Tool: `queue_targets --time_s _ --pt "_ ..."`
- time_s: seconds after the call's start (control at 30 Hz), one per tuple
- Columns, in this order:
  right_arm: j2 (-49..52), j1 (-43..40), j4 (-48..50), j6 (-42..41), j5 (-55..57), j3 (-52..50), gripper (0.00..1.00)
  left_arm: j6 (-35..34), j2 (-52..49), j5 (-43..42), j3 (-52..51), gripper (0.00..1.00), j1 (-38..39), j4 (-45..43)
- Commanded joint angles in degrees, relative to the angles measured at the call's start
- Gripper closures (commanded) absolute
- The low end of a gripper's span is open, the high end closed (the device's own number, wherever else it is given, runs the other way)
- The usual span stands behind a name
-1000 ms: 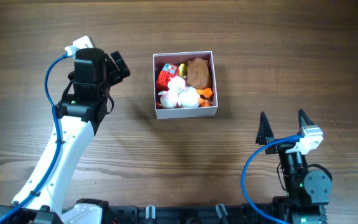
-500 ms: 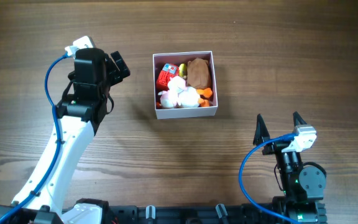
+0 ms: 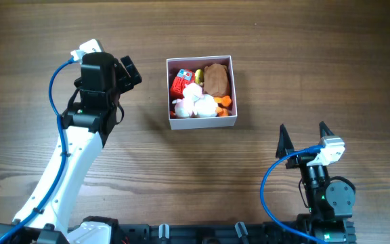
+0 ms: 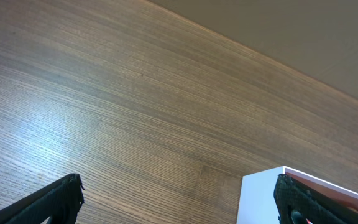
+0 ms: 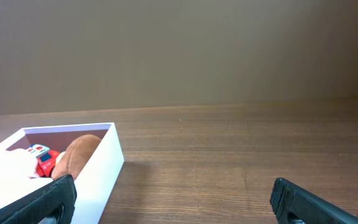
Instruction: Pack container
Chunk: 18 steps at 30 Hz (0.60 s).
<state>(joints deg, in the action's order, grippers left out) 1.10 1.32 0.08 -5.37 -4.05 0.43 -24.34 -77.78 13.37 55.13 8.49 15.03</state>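
The container (image 3: 235, 95), a shallow white-walled square box, sits at the table's middle back and holds several small toys: a brown one (image 3: 216, 79), a red one (image 3: 179, 84), white ones (image 3: 198, 103) and an orange one (image 3: 226, 102). My left gripper (image 3: 131, 70) is open and empty, left of the box; its wrist view shows the box's white corner (image 4: 260, 198) by its right finger. My right gripper (image 3: 303, 135) is open and empty, near the front right, below the box. Its wrist view shows the container (image 5: 101, 168) at the left with the brown toy (image 5: 78, 152) inside.
The wooden table (image 3: 303, 54) surrounds the box. The left arm (image 3: 73, 156) runs from the front left edge up to its gripper. The right arm's base (image 3: 327, 196) stands at the front right edge.
My right gripper has shifted only very slightly, then held still. The left arm and the box have not moved.
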Motion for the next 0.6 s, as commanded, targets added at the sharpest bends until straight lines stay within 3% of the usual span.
queue_targets --time_s 0.0,0.27,0.57 --pt "-0.8 -0.2 0.2 -0.7 -0.1 -0.1 0.0 -0.5 0.0 -0.7 -0.3 0.0 -0.4 -0.1" --pt "-0.8 -0.2 0.2 -0.7 -0.1 -0.1 0.0 -0.5 1.1 -0.7 -0.3 0.0 -0.4 1.4" --pt "-0.8 -0.2 0.2 -0.7 -0.1 -0.1 0.0 2.2 28.5 1.7 -0.5 0.0 -0.4 15.8"
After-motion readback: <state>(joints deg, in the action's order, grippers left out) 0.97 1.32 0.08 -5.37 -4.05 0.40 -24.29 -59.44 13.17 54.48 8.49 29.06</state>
